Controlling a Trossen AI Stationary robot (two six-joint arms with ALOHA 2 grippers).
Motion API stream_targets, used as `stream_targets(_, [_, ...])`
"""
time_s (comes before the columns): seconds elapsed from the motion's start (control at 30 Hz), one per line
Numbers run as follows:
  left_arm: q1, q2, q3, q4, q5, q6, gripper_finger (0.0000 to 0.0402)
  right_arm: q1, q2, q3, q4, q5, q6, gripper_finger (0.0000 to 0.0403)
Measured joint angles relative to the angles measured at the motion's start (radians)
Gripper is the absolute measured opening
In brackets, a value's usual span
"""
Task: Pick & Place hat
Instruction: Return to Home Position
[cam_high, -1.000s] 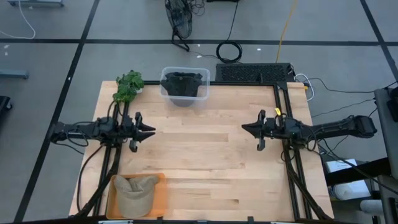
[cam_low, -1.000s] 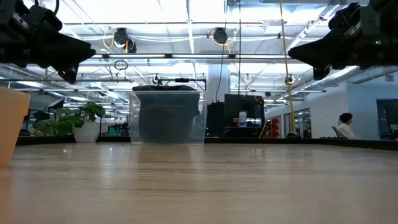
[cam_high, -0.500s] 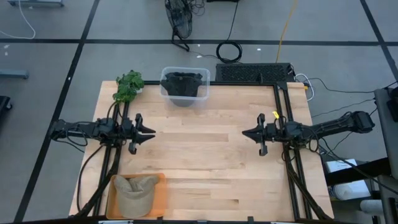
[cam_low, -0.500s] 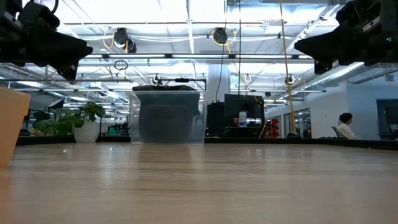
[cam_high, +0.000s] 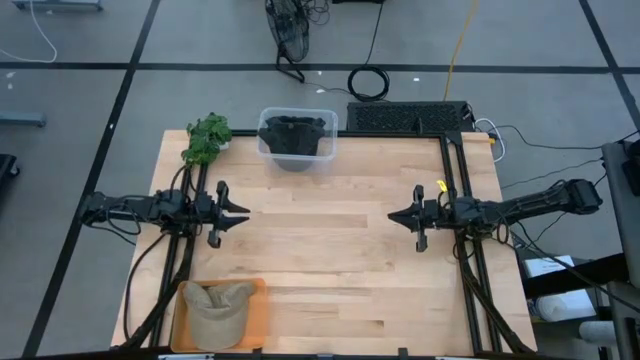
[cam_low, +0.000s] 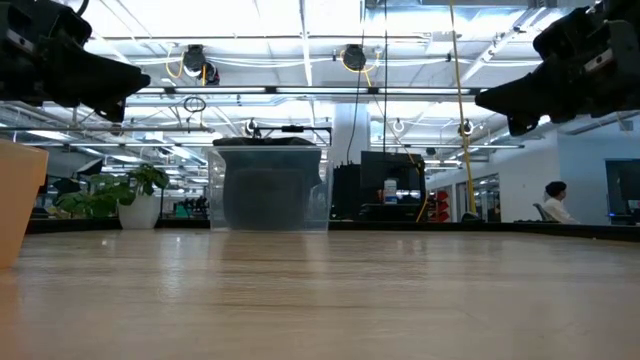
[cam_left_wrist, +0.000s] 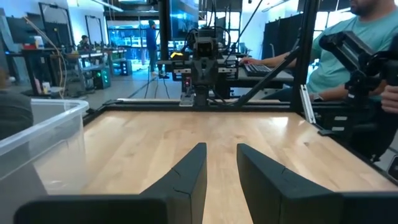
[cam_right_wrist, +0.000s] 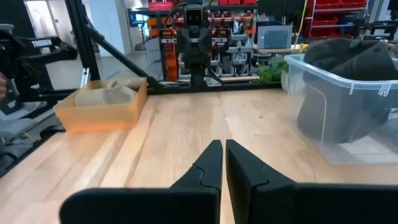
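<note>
We saw the tan fabric cap (cam_high: 218, 302) lying in the orange rectangular bin (cam_high: 260, 315) at a corner of the wooden worktop (cam_high: 330, 250), and the black cap (cam_high: 295, 130) in the clear plastic bin (cam_high: 331, 125) at the worktop's edge. Both arms hung empty over the worktop — left jaws slightly spread, right jaws pressed together.

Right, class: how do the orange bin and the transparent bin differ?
The orange bin is opaque; the transparent bin is see-through. The orange bin holds a brown cap, the transparent bin a black cap. Both sit on the table, one cap each.
</note>
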Motion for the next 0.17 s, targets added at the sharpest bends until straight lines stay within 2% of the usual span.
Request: stream_targets(0.17, [0.009, 0.000, 0.000, 0.000, 0.000, 0.019, 0.0097, 0.000, 0.000, 0.000, -0.002, -0.002, -0.004, 0.0000])
